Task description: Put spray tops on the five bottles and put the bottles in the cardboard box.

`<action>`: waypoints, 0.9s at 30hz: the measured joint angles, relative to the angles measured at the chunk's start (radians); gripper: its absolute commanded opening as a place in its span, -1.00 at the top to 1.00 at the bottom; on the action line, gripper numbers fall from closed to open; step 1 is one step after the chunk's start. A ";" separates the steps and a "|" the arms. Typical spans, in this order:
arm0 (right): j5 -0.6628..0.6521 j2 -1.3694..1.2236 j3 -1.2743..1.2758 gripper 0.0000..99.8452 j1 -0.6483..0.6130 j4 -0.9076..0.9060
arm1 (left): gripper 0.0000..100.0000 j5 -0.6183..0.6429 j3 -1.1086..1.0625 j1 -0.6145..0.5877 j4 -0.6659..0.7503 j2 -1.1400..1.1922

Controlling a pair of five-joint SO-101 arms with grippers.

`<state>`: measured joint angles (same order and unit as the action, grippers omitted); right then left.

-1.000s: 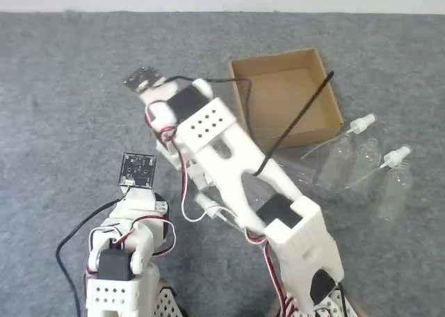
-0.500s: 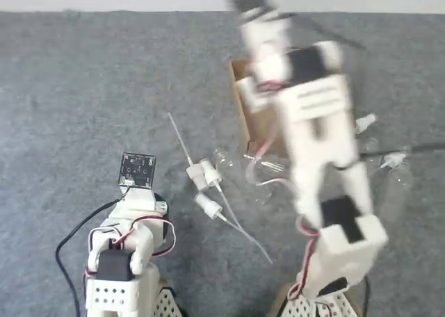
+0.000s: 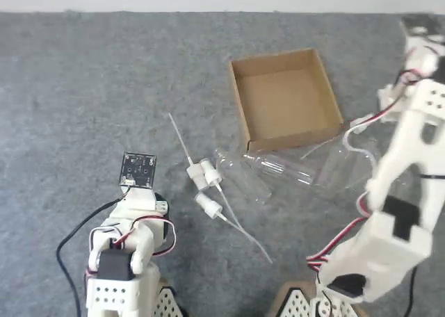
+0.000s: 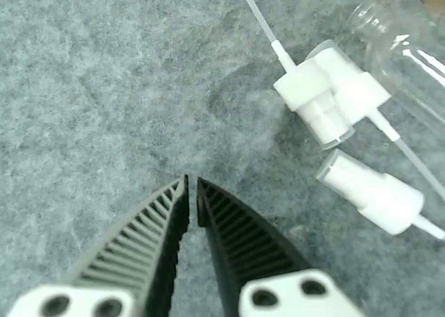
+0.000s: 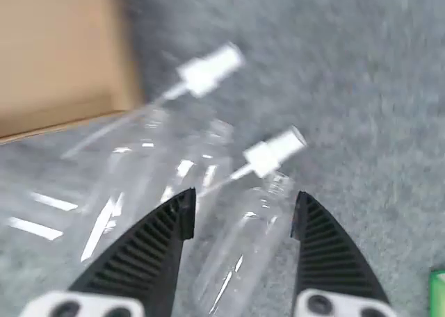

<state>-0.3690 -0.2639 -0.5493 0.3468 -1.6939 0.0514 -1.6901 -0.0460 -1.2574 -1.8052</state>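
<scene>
While the left tool [image 4: 192, 183] rests pressed together by loose spray tops [image 4: 332, 101], the right tool [image 5: 245, 195] hangs spread over an uncapped bottle [image 5: 240, 251] near the cardboard box [image 5: 55, 53], its length apparently running between the fingers [image 5: 149, 251].

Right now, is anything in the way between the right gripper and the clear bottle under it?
Nothing visible. The right gripper hangs open directly over the clear bottle, with open space between them. A spray top sits at the bottle's neck, beyond the fingertips.
</scene>
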 measured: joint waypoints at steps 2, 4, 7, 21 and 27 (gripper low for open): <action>0.015 -0.081 0.000 0.61 0.052 0.043 | 0.98 0.000 0.000 -0.002 0.000 0.000; 0.064 -0.161 0.000 0.61 0.098 0.095 | 0.98 0.000 0.000 -0.003 0.000 0.000; 0.146 -0.252 0.000 0.61 0.143 0.166 | 0.98 0.000 0.000 0.000 0.000 0.000; 0.465 -0.442 0.000 0.62 0.153 0.311 | 0.98 0.000 0.000 0.000 0.000 0.000; 0.517 -0.496 0.000 0.63 0.153 0.311 | 0.98 0.000 0.000 0.000 0.000 0.000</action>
<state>0.1481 -0.7595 -0.5493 0.5002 -1.3825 0.0514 -1.6901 -0.0460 -1.2574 -1.8052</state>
